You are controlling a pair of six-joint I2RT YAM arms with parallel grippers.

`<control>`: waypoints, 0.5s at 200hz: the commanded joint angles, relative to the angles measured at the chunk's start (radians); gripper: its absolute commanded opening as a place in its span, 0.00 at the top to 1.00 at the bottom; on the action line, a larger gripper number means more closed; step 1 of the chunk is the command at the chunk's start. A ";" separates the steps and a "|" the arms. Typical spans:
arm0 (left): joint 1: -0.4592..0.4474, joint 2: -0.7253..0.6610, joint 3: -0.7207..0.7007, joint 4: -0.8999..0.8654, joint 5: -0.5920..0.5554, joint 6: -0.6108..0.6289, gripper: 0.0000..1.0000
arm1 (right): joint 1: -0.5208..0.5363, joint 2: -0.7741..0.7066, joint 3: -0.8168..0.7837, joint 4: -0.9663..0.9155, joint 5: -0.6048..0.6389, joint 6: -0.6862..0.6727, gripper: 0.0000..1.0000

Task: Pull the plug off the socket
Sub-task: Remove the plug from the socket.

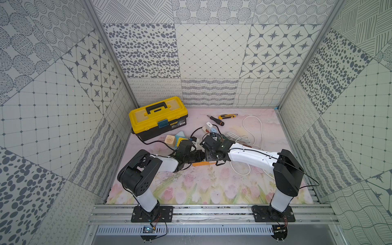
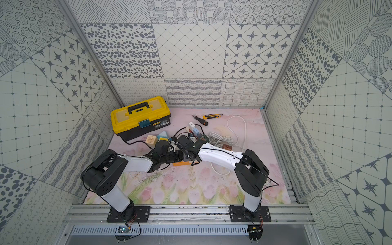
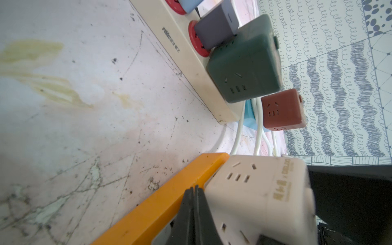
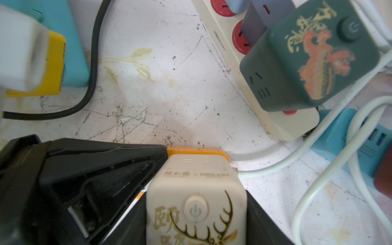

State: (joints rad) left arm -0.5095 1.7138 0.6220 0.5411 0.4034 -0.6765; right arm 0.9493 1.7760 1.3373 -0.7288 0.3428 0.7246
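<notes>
Down at the left gripper (image 3: 194, 191): clenched all the way with nothing in it, tips pinched together and planted on the orange socket strip (image 3: 161, 203), right up against the side of the cream cube plug (image 3: 254, 191).
Right gripper (image 4: 196, 216): grabbing the cream cube plug, black fingers (image 4: 265, 220) on either side of it, so yeah, it's got hold.
Cream cube plug: parked on the end of the orange socket strip, power button and gold antler print facing the right wrist camera. Can't tell if the pins are seated or out, the cube hides the joint.
Orange socket strip: flat on the floral mat (image 1: 191, 186), mostly buried under both wrists in both top views, just a sliver showing (image 2: 182, 163).
White cable (image 4: 286, 161): runs out from just beside the plug and loops off over the mat.
Cream power strip (image 3: 169, 42): nearby across a bare scuffed patch of mat, red sockets, green cube (image 3: 244, 70) and grey charger (image 3: 214, 27) plugged in side by side.
Red-brown cube (image 3: 282, 110): just past that strip's end, in among white cables.
Black cable (image 4: 91, 84): curves over the mat beside a blue block (image 4: 72, 42).
Yellow toolbox (image 1: 158, 115): back left, lid shut, well apart from the arms.
Screwdriver (image 1: 216, 120) and utility knife (image 1: 228, 116): near the back wall, close together.
</notes>
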 commanded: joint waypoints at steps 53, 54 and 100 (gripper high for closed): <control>-0.056 0.065 -0.052 -0.387 -0.120 -0.027 1.00 | -0.049 -0.062 0.045 0.117 0.010 0.001 0.82; -0.056 0.063 -0.053 -0.387 -0.120 -0.027 1.00 | -0.049 -0.063 0.045 0.117 0.009 0.000 0.82; -0.057 0.018 -0.057 -0.409 -0.149 -0.016 1.00 | -0.053 -0.105 0.057 0.074 -0.021 -0.032 0.82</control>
State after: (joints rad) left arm -0.5571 1.7203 0.5850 0.6178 0.3279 -0.6846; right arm 0.8967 1.7298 1.3579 -0.6697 0.3374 0.7139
